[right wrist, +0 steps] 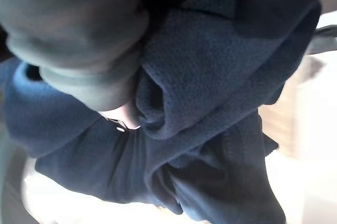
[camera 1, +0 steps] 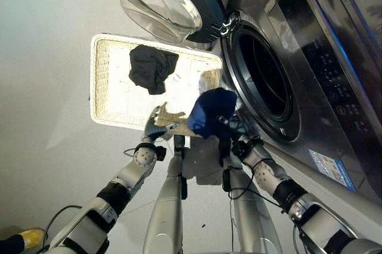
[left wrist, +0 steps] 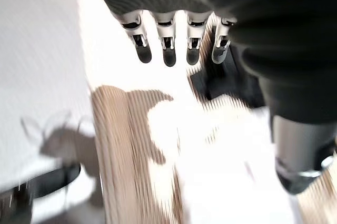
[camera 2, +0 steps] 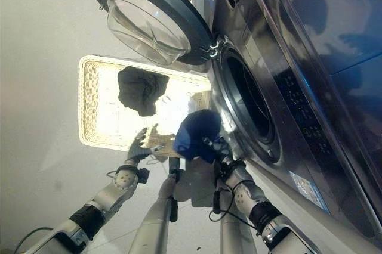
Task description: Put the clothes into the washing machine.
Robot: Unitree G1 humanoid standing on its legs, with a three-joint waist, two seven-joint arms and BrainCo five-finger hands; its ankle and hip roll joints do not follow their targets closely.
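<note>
On the pale floor point(camera 1: 42, 87) in front of me sits one shallow, rectangular cream wicker basket point(camera 1: 107, 87), and just beside its far corner stands one dark steel front-loading washing machine point(camera 1: 310, 57) with its round drum opening point(camera 1: 265, 81) uncovered and its one round glass-windowed door point(camera 1: 167, 0) swung wide open above the basket. I count three garments. One crumpled black garment point(camera 1: 152, 68) lies inside the basket, toward the far side, well apart from both my hands. Another, a bunched dark blue cloth point(camera 1: 212, 112), is in my right hand point(camera 1: 234, 127), lifted clear of the basket and hanging just beside the lower rim of the drum opening, outside the drum. In my right wrist view the blue cloth point(right wrist: 221, 77) wraps so thickly around the hand that most of my fingers are buried in its folds, but the hand is closed on the fabric and carries it. My left hand point(camera 1: 156, 124) hovers over the near edge of the basket, holding nothing; in the left wrist view its fingers point(left wrist: 168, 50) are straight and lined up side by side above the woven basket rim point(left wrist: 118, 145).
</note>
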